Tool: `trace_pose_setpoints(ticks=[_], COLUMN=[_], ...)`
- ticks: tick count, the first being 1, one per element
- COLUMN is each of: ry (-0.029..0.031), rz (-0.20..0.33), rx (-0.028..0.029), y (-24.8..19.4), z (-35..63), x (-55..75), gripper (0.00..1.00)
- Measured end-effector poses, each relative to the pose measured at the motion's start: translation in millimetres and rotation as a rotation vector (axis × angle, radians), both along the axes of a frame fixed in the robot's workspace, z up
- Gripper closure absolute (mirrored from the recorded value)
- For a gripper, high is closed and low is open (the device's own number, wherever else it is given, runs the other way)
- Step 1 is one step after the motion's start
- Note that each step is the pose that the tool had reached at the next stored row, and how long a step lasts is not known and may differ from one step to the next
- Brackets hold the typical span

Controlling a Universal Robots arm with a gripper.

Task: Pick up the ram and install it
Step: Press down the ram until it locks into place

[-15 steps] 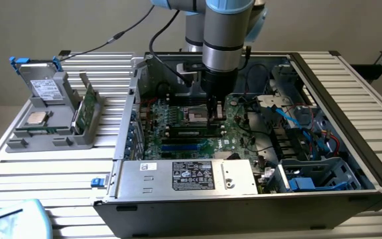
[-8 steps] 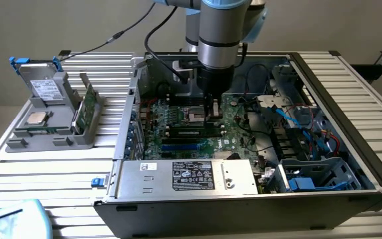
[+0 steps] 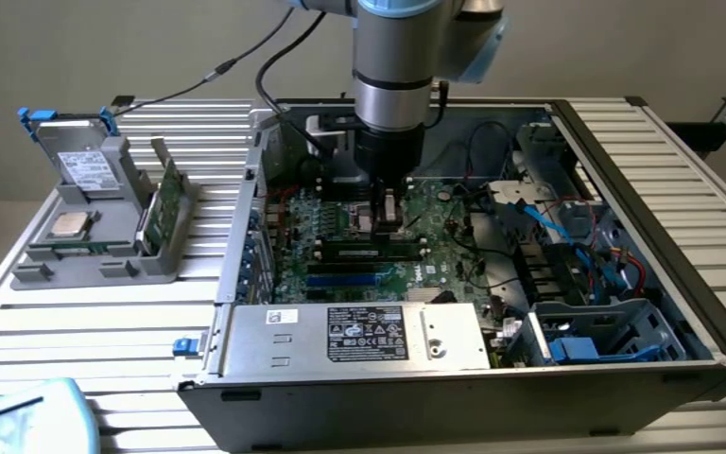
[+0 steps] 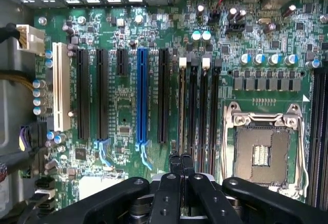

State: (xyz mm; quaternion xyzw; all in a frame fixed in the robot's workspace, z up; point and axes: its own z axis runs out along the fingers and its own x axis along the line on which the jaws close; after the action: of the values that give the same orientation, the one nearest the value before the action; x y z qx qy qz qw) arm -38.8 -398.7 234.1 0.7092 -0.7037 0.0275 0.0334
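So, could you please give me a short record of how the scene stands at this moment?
gripper: black gripper, shut, low over the memory slots
ram: long, thin, dark-green ram stick, edge-up in a black slot, one end under the fingertips; contact unclear
board: green motherboard inside the open dark metal computer case
socket: metal-framed processor socket, no chip in it, beside the slots
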Motion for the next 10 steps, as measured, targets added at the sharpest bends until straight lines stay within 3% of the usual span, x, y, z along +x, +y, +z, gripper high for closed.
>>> trace_pose_setpoints(ticks=[10], ry=[0.0000], rz=[0.000], rx=[-0.0001], y=[0.0], z=[0.0], x=[-18.9], gripper=[0.89])
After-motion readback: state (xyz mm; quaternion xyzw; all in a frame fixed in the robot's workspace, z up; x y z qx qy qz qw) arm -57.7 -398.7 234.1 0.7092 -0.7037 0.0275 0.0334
